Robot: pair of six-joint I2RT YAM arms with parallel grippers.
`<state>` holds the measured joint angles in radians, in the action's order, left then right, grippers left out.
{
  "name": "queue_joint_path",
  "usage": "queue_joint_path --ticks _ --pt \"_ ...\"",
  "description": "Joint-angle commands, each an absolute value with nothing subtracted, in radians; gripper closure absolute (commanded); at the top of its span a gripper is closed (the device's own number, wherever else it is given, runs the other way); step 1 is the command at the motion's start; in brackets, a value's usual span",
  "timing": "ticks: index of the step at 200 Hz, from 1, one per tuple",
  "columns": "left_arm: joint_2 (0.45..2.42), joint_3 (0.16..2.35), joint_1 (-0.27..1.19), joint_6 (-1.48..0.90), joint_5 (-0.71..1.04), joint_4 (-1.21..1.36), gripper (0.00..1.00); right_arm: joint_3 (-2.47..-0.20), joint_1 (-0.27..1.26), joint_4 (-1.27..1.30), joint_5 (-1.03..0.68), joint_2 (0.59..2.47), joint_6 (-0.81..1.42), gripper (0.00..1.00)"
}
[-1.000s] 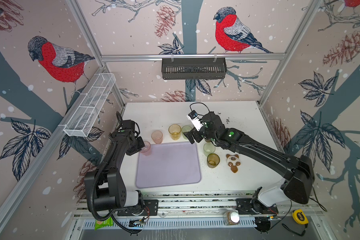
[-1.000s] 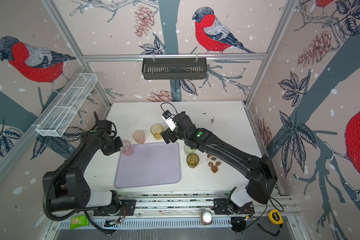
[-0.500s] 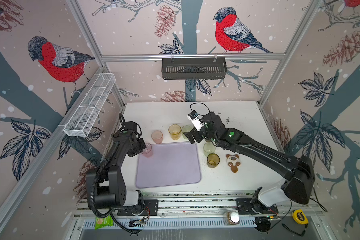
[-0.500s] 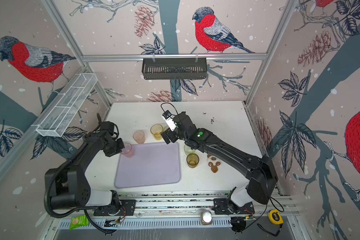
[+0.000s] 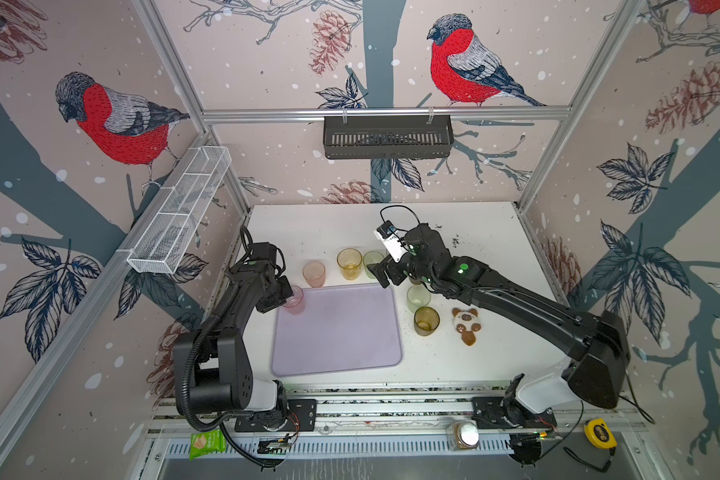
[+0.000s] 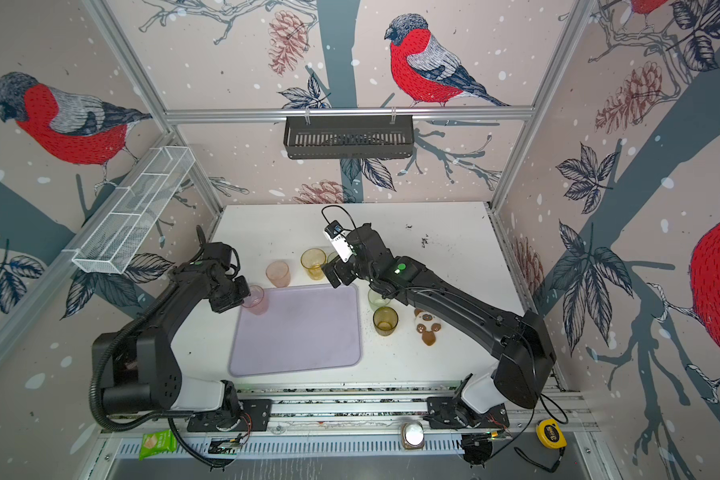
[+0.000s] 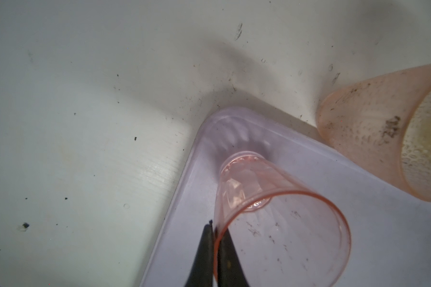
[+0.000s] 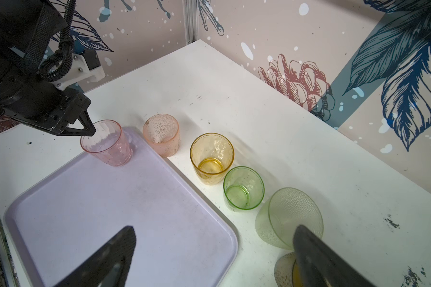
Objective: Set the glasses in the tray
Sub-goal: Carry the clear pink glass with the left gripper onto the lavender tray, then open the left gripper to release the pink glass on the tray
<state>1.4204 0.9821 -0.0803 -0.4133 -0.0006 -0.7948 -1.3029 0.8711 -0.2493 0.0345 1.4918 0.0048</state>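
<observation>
Fingers [image 7: 204, 251] of the left gripper [image 7: 215, 231] are pinching the rim of the pink glass [image 7: 271, 198], seemingly resting in the far left corner of the tray [image 7: 371, 236], so the next move is probably calling for gentle opening, while the right gripper [image 8: 215, 231] is hovering wide open.

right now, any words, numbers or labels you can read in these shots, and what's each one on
"3", then a small blurred mark: on the yellow tape measure.
Green snack packet: printed, too blurred to read.
White module on the right arm: dark marks, too small to read.
Peach glass: a letter-like dark smudge, not readable.
</observation>
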Motion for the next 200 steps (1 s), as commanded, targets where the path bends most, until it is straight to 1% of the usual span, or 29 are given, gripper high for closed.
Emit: queue_joint_path --ticks 1,103,142,177,200 --pt "1.426 0.985 -0.08 -0.428 -0.022 -0.785 1.0 -1.304 0.873 -0.216 0.045 1.49 0.014 0.0" --pt "1.439 0.979 -0.079 -0.433 -0.028 -0.769 1.0 -1.306 0.871 -0.219 0.051 1.485 0.008 0.0" --pt "1.437 0.969 -0.077 -0.435 -0.028 -0.766 0.91 -1.297 0.869 -0.215 0.052 1.472 0.005 0.0" --pt "1.426 0.95 -0.075 -0.443 -0.025 -0.755 0.79 -1.318 0.865 -0.235 0.047 1.479 -0.005 0.0" --pt "1.419 0.946 -0.075 -0.445 -0.022 -0.75 0.68 -1.326 0.866 -0.241 0.043 1.481 -0.006 0.0"
